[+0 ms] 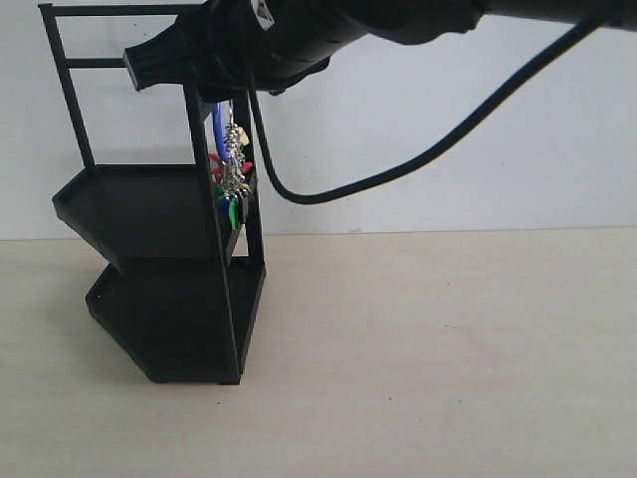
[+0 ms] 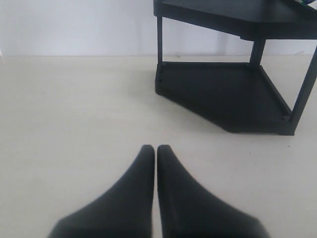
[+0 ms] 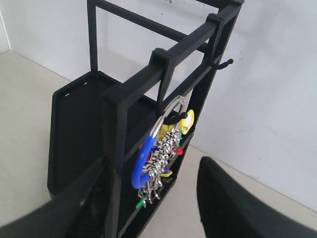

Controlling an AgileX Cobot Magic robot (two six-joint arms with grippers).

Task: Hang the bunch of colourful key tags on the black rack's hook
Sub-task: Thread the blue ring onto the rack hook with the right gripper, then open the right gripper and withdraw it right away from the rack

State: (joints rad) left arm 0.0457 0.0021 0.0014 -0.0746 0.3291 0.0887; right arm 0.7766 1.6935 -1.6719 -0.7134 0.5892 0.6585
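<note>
Black, and pressed together with no gap, the fingers of the left claw (image 2: 156, 148) hold nothing. It hangs low over the pale desk (image 2: 59, 109), well apart from the black rack (image 2: 223, 94), and we judge it idle for this job.

Moving rightward to the rack, its upper bar carries the hook (image 3: 171, 118). The metal ring of the key tag bunch (image 3: 161, 148) sits over that hook's curved tip. The blue strap and coloured tags dangle below it, between two posts at the level of the upper tray. So we take the hanging itself as done, or very nearly: we cannot tell whether the ring is seated deep in the curve or rests only near the tip.

The right claw (image 3: 153, 166) is spread wide and grips nothing. Its fingers (image 3: 233, 203) stand on either side of the bunch and, as far as we can see, touch neither tags nor strap. What is left, in our reading, is to close that claw at the bunch, then draw it away without brushing the bunch off.

Room is tight there. One finger lies just beside a post, and the upper bar and a second hook (image 3: 223, 63), which is bare, are close by.

Further right, the right arm (image 1: 398, 20) and its cable (image 1: 398, 169) pass over desk where we see nothing standing, so a retreat to that side looks open to us.
</note>
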